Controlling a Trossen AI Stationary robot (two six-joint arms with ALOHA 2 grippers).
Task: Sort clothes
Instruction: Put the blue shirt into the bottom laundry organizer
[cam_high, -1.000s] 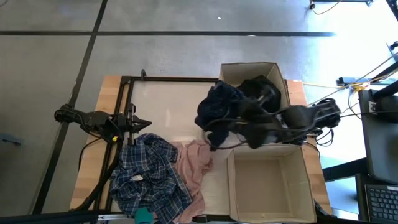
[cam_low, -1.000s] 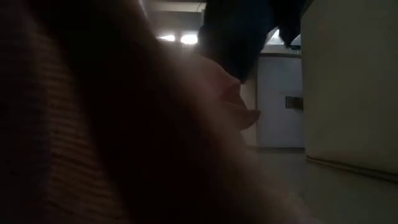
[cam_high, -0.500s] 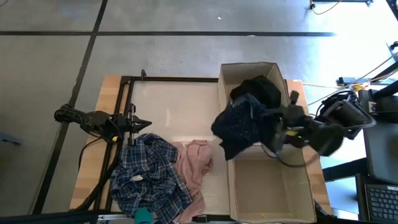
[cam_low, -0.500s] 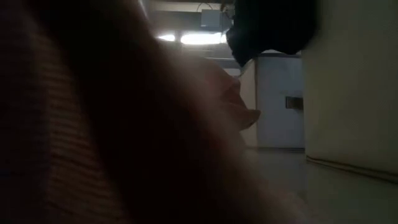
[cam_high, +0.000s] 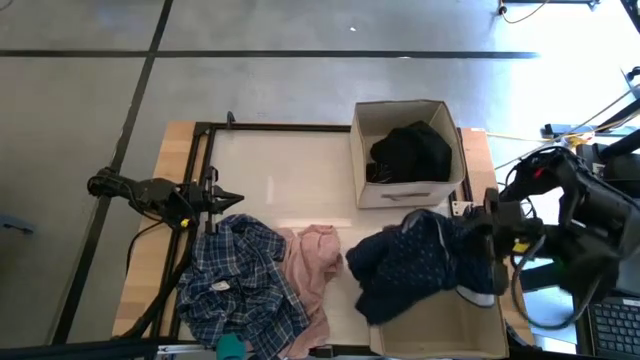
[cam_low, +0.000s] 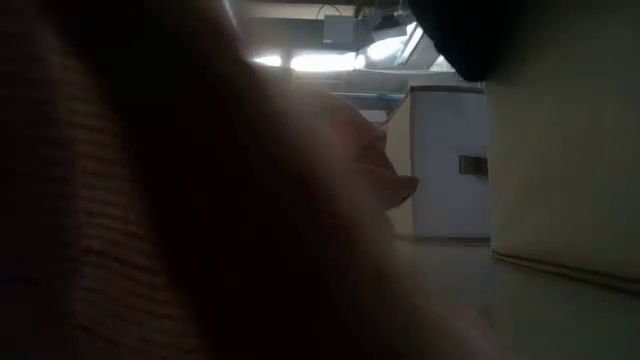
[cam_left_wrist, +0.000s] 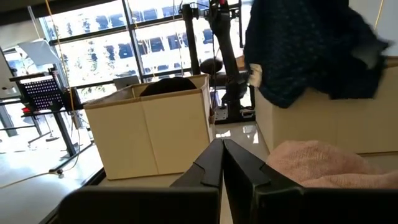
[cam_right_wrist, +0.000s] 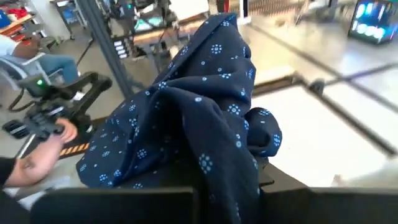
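My right gripper (cam_high: 480, 233) is shut on the navy dotted garment (cam_high: 415, 262) and holds it above the near cardboard box (cam_high: 450, 330). In the right wrist view the garment (cam_right_wrist: 199, 118) drapes over the fingers and hides them. The black garment (cam_high: 410, 150) lies in the far box (cam_high: 362, 160). The blue-white plaid garment (cam_high: 240, 285), the pink garment (cam_high: 312, 262) and a small teal piece (cam_high: 232, 347) lie on the table at the near left. My left gripper (cam_high: 226, 197) is shut and empty, just beyond the plaid garment. My right gripper holds the navy garment by a bunched part (cam_right_wrist: 214, 168) with several folds. The cloth itself covers the fingers, so the exact place of contact is hidden. The arm comes in from the table's right side. The garment hangs slack, lifted clear over the near box (cam_high: 390, 290).
The table's far left part (cam_high: 270, 170) is bare white. In the low view, cloth close to the lens (cam_low: 150, 200) blocks most of the picture, and a box wall (cam_low: 560, 150) stands at the right. A person's hand (cam_right_wrist: 37, 155) shows in the room beyond.
My right gripper has carried the navy garment from beside the far box toward the table's right and near edges. The garment now hangs over the near box and has stayed lifted clear throughout.
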